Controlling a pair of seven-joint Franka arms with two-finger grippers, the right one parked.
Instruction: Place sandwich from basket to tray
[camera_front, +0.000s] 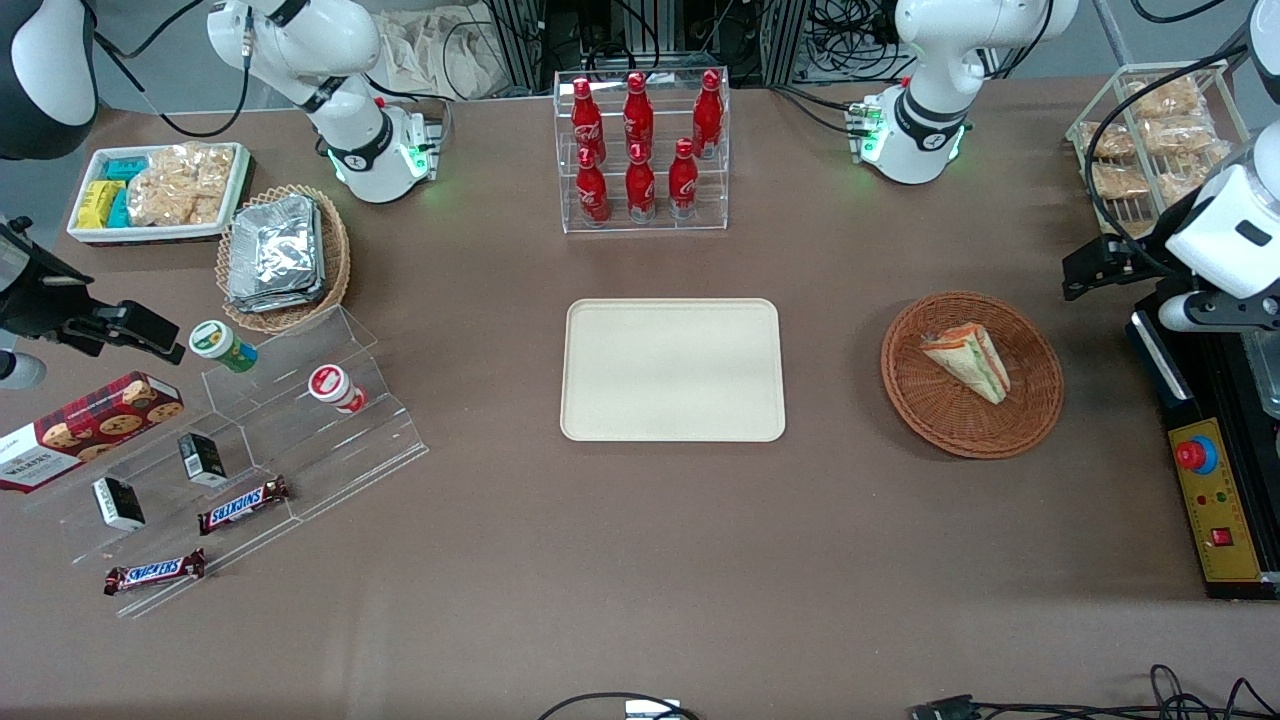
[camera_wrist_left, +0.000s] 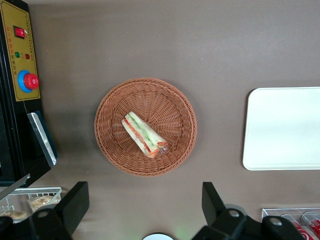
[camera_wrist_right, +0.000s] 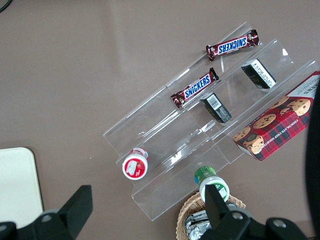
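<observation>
The sandwich (camera_front: 968, 363), a pale bread wedge with red, orange and green filling, lies in the round reddish-brown wicker basket (camera_front: 1030, 420). The cream-beige tray (camera_front: 672, 369) lies bare in the middle of the table, beside the basket toward the parked arm's end. My left gripper (camera_front: 1098, 266) hangs high above the table, beside the basket toward the working arm's end, open and empty. In the left wrist view the gripper (camera_wrist_left: 145, 192) has its fingers (camera_wrist_left: 77, 197) wide apart, with the sandwich (camera_wrist_left: 145, 135), basket (camera_wrist_left: 112, 145) and tray (camera_wrist_left: 285, 127) well below it.
A black control box with a red stop button (camera_front: 1197, 455) stands by the basket at the working arm's end. A clear rack of red bottles (camera_front: 640, 150) stands farther from the camera than the tray. A wire rack of packets (camera_front: 1150, 140) is near the working arm.
</observation>
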